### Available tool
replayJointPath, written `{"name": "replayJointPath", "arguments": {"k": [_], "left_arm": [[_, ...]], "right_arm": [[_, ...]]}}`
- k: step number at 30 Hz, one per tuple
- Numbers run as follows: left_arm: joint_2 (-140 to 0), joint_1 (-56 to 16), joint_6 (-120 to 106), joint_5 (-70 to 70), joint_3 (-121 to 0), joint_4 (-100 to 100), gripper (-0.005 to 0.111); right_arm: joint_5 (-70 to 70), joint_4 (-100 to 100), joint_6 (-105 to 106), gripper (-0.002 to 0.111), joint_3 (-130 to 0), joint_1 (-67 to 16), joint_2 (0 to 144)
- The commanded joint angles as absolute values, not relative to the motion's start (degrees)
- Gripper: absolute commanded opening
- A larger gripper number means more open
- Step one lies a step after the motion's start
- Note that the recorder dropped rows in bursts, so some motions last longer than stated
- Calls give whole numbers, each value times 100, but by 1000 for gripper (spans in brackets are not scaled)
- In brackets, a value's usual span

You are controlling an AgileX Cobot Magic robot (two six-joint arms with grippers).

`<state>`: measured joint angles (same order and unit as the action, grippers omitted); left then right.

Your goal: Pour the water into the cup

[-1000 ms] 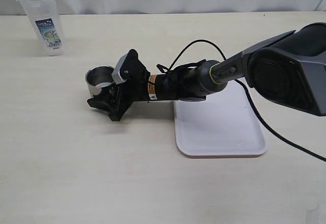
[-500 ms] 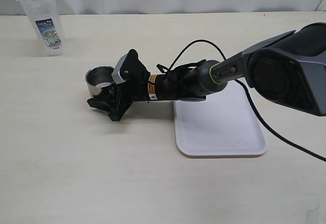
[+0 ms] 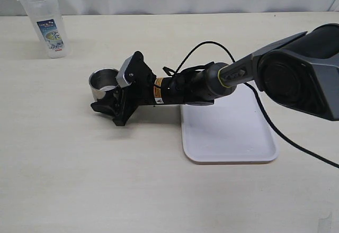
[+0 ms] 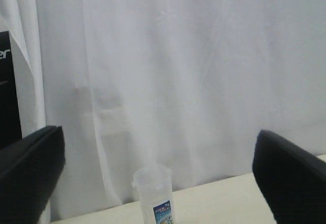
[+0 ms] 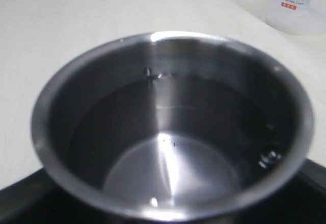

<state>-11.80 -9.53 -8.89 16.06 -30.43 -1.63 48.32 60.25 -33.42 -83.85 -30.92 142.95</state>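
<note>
The steel cup point(image 3: 101, 82) stands on the table left of centre. My right gripper point(image 3: 108, 102) reaches across from the right, low over the table, shut on the cup. In the right wrist view the cup point(image 5: 51, 107) fills the frame. Black fingers point(image 5: 20, 201) press against its wall at both lower corners. Clear water point(image 5: 173, 163) with small bubbles lies inside it. The clear labelled bottle point(image 3: 46, 21) stands upright at the far left, apart from both grippers. My left gripper point(image 4: 158, 178) is wide open and holds nothing. The bottle point(image 4: 155, 201) shows far off between its fingers.
A flat white tray point(image 3: 228, 132) lies on the table right of centre, under the right arm's forearm and its black cable point(image 3: 275, 127). A white curtain point(image 4: 178, 71) hangs behind the table's far edge.
</note>
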Motion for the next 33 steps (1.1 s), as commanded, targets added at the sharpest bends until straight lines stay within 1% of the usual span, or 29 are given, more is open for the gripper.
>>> {"name": "replayJointPath", "arguments": {"k": [1,9,12,24,33], "left_arm": [[-830,-966,-947,947,-2495,-88,93],[-705,-344,-937,930,-2095,81,93],[-697,-218,-937,930,-1972,81,93],[-669,-191,-937,816,-1343,70,93],[-43,-191,-937,816,-898,57,93]], "right_arm": [[4736,6065,-3383,4,-8387,-3081,14312],[4736,6065,-3383,4,-8387,-3081,14312],[4736,6065,-3383,4,-8387,-3081,14312],[4736,6065,-3383,4,-8387,-3081,14312],[4736,6065,-3383,4,-8387,-3081,14312]]}}
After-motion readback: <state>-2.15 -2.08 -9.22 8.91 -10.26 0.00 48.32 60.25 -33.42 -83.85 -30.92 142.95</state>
